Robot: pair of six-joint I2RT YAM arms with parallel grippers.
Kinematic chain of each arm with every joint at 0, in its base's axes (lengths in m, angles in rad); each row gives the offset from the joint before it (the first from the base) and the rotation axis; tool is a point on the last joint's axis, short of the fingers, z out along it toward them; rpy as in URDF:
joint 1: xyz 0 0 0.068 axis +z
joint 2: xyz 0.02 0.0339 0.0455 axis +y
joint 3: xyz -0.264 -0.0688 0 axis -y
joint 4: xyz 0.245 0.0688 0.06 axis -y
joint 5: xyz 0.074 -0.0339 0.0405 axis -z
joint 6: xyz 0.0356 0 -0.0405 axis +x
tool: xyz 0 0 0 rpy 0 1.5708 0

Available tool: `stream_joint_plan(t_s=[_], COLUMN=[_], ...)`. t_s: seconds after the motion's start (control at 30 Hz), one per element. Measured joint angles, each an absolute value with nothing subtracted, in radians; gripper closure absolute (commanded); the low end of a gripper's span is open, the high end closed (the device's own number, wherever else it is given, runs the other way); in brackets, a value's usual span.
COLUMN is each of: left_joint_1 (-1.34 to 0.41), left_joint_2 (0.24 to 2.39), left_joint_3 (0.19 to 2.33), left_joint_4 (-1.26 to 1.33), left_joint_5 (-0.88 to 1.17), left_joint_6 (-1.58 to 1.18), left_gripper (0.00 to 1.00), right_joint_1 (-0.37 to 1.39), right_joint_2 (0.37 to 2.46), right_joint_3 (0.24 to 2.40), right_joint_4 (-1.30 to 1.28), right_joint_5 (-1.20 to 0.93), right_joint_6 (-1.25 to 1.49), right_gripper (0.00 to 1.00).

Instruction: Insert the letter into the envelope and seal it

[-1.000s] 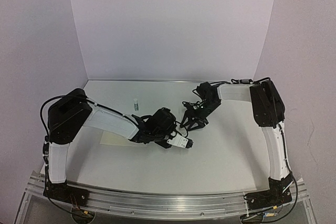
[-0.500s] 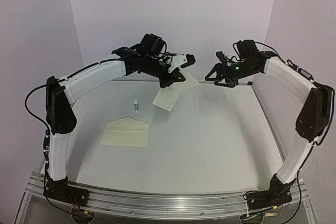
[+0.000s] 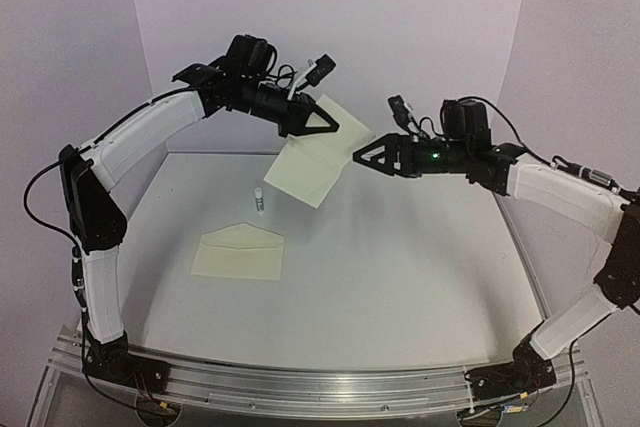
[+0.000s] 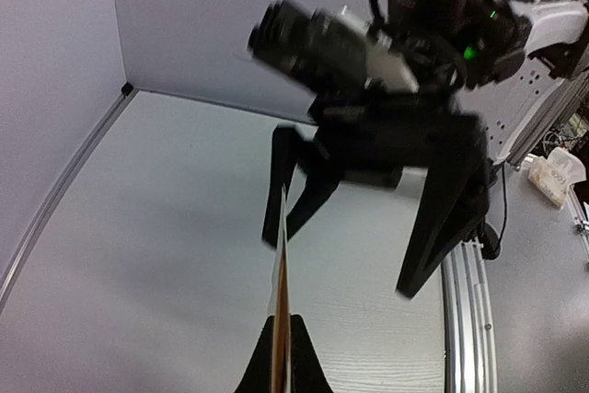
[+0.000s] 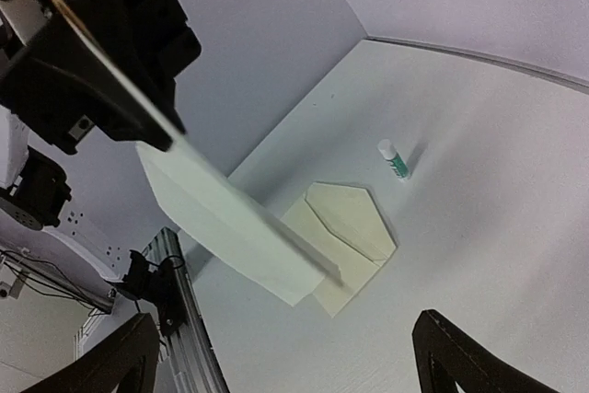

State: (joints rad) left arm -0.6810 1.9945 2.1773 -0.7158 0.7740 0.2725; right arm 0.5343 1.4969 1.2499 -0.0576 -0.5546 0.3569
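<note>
My left gripper (image 3: 325, 124) is raised high over the back of the table, shut on the top corner of the letter (image 3: 315, 155), a pale sheet hanging tilted in the air. The left wrist view shows the letter (image 4: 280, 292) edge-on, with a tan face, between the closed fingers (image 4: 304, 370). My right gripper (image 3: 362, 158) stands open just right of the letter's edge, with nothing between its jaws. The right wrist view shows the letter (image 5: 230, 218) hanging in front of the cream envelope (image 5: 354, 227). The envelope (image 3: 240, 252) lies flat on the table at the left, flap open.
A small white glue stick (image 3: 260, 200) with a green label (image 5: 394, 158) stands behind the envelope. Pale walls close the table at the back and both sides. An aluminium rail (image 3: 320, 387) runs along the near edge by the arm bases.
Both arms have risen from low over the table. The left has lifted the letter into the air. The right gripper has opened wide and swung left towards the letter.
</note>
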Motion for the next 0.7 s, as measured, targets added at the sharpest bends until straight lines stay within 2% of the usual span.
stream_joint_plan(t_s=[0.17, 0.23, 0.37, 0.53, 0.7], left_joint_1=[-0.681, -0.68, -0.68, -0.678, -0.664], left_joint_2=[1.948, 1.939, 1.937, 1.937, 1.937], left_joint_3=[2.21, 2.214, 2.217, 2.217, 2.218], left_joint_4=[-0.66, -0.644, -0.635, -0.62, -0.607], left_joint_5=[0.825, 0.838, 0.847, 0.862, 0.872], left_joint_6=[0.193, 0.171, 0.142, 0.109, 0.082], left_gripper=[1.0, 1.0, 1.0, 1.0, 1.0], right_joint_1=[0.58, 0.587, 0.601, 0.607, 0.607], right_joint_2=[1.607, 1.641, 1.676, 1.725, 1.77], right_joint_3=[1.234, 1.234, 1.234, 1.252, 1.27], right_joint_4=[0.153, 0.21, 0.312, 0.447, 0.514], right_joint_5=[-0.584, -0.598, -0.638, -0.705, -0.759], right_joint_6=[0.447, 0.473, 0.53, 0.613, 0.673], right_gripper=[0.07, 0.11, 0.35, 0.6, 0.91])
